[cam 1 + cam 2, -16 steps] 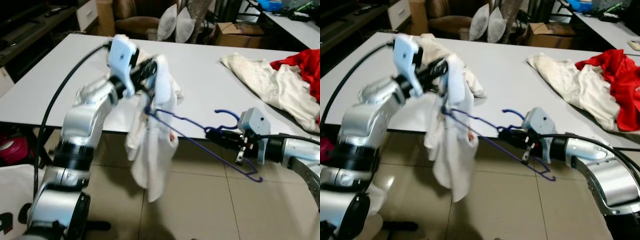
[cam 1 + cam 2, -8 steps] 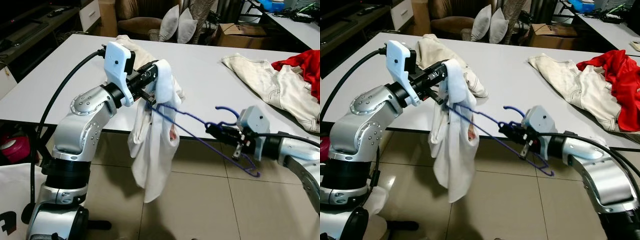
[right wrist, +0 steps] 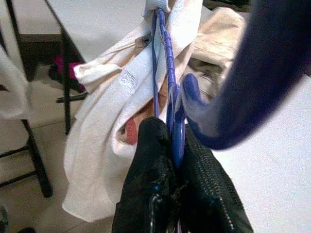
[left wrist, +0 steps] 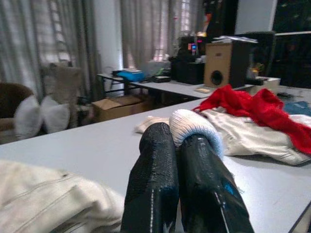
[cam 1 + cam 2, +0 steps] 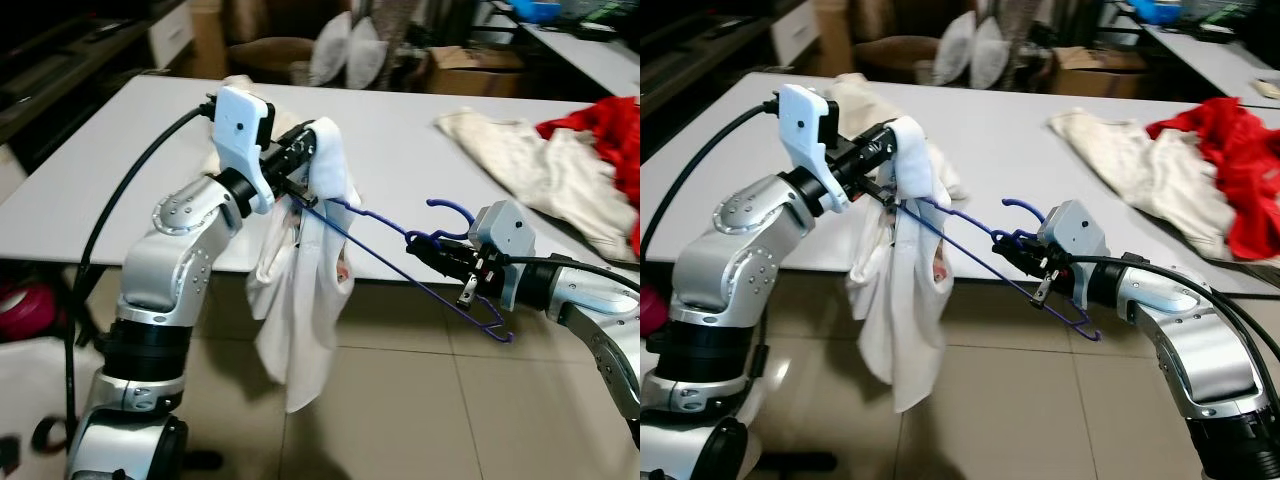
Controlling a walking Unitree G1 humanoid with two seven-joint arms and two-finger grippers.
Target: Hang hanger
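The right gripper (image 5: 432, 250) is pinching the thin, springy hanger (image 5: 400, 262) near its hook, while the left gripper (image 5: 305, 160) is clamping the limp white shirt (image 5: 300, 290).

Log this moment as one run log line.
left gripper: shut on white garment | right gripper: shut on blue hanger | hanger end inside garment | held over floor at white table edge

White table (image 5: 420, 170): cream jacket (image 5: 525, 175) and red garment (image 5: 600, 125) at robot's right end, touching. Two pillows (image 5: 345, 48), cardboard box (image 5: 465, 68) beyond table.
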